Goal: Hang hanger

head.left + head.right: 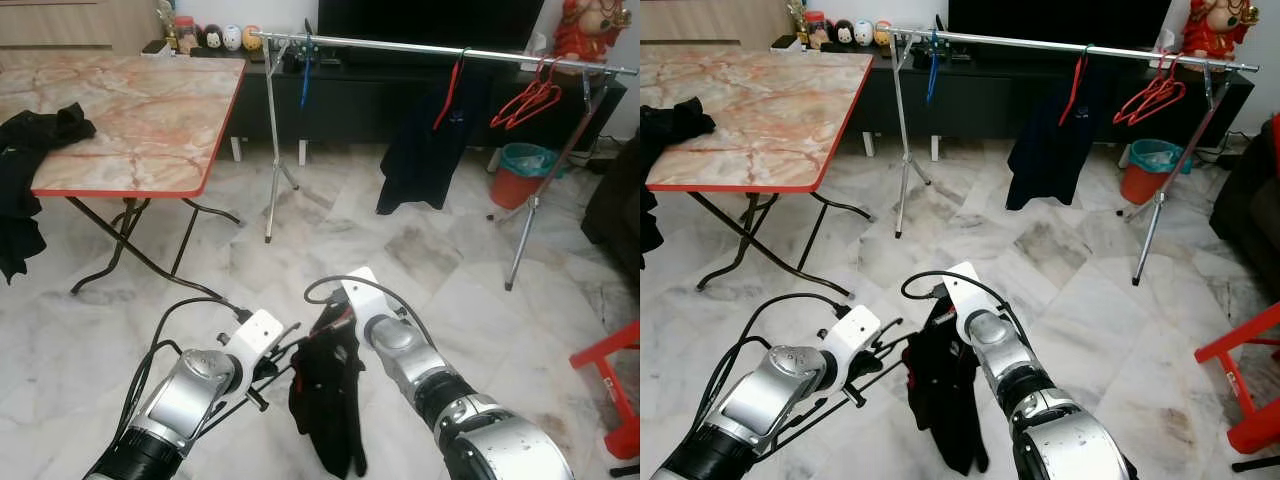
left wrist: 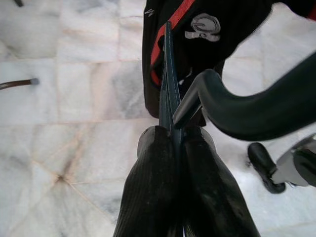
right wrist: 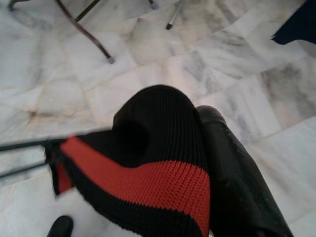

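The left gripper (image 1: 283, 362) is pinched tight on a thin dark hanger (image 2: 168, 94), the flat blade of it sandwiched between the two black fingers (image 2: 158, 187), so the hanger is carried edge-on and cannot swing. From the right gripper droops a black garment with a red band (image 1: 327, 400), low between the arms and clear of the marble floor (image 1: 430, 260). The right gripper (image 1: 335, 318) sits at the top of the cloth; its wrist view shows knitted black-and-red fabric (image 3: 148, 173) draped over one finger (image 3: 232, 168), probably propping the neck open so the hanger seats inside. Whether its fingers are together or apart I cannot tell.

The silver clothes rail (image 1: 420, 45) stands well ahead across the room, already carrying a blue hanger (image 1: 306, 70), a dark shirt on a red hanger (image 1: 425, 150) and spare red hangers (image 1: 527, 100). A marble-topped folding table (image 1: 140, 110) stands to the left with black clothes (image 1: 30, 150) on its edge. Judged from this, the hanger is yet to be taken to the rail
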`<state>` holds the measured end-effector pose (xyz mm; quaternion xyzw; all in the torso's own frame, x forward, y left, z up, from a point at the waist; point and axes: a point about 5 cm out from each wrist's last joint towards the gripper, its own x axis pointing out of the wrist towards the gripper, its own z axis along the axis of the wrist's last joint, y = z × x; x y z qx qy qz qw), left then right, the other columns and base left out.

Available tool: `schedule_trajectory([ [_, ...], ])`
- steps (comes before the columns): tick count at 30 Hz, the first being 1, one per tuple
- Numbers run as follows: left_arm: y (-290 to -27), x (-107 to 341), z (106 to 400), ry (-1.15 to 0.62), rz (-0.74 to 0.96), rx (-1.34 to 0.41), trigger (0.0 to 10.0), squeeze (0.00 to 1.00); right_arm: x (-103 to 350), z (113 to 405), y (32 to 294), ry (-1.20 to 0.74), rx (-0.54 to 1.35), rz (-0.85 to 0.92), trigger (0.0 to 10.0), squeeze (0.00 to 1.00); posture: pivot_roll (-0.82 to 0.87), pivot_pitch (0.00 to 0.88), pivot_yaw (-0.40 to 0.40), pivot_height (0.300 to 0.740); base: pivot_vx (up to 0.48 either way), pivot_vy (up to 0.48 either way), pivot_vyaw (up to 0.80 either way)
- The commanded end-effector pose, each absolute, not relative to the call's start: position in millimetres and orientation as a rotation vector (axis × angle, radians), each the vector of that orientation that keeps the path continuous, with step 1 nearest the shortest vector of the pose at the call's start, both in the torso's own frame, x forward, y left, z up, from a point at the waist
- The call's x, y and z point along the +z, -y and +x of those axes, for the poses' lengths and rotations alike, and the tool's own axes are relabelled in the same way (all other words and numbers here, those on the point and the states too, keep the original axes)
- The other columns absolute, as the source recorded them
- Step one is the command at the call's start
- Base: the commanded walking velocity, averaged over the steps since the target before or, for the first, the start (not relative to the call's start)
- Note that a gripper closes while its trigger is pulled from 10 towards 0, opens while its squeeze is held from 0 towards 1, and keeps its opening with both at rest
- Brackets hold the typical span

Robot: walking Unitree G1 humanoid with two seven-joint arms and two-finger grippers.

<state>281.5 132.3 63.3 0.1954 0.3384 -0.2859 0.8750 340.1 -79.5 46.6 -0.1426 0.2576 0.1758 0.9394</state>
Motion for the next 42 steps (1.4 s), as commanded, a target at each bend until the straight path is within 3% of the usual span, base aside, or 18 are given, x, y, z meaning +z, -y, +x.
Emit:
schedule_trajectory([
  [1, -136, 69, 289, -0.674, 0.426, -0.557, 10.0, 0.0, 52, 342, 73, -0.512, 0.404, -0.29, 10.0, 0.0, 0.13, 0.0, -0.049, 0.74, 0.0, 0.0, 0.0],
  [8, -122, 74, 286, -0.63, 0.371, -0.644, 10.0, 0.0, 43, 331, 57, -0.556, 0.526, -0.318, 10.0, 0.0, 0.13, 0.0, -0.052, 0.74, 0.0, 0.0, 0.0],
  [18, -109, 67, 262, -0.683, 0.38, -0.862, 10.0, 0.0, 56, 343, 70, -0.491, 0.394, -0.295, 10.0, 0.0, 0.14, 0.0, -0.053, 0.74, 0.0, 0.0, 0.0],
  [25, -110, 68, 261, -0.689, 0.393, -0.875, 10.0, 0.0, 65, 353, 85, -0.456, 0.299, -0.287, 10.0, 0.0, 0.14, 0.0, -0.053, 0.74, 0.0, 0.0, 0.0],
  [38, -113, 71, 272, -0.662, 0.408, -0.786, 10.0, 0.0, 55, 343, 68, -0.489, 0.381, -0.286, 10.0, 0.0, 0.14, 0.0, -0.053, 0.74, 0.0, 0.0, 0.0],
  [42, -120, 70, 280, -0.674, 0.398, -0.665, 10.0, 0.0, 55, 342, 66, -0.492, 0.398, -0.288, 10.0, 0.0, 0.13, 0.0, -0.052, 0.74, 0.0, 0.0, 0.0],
])
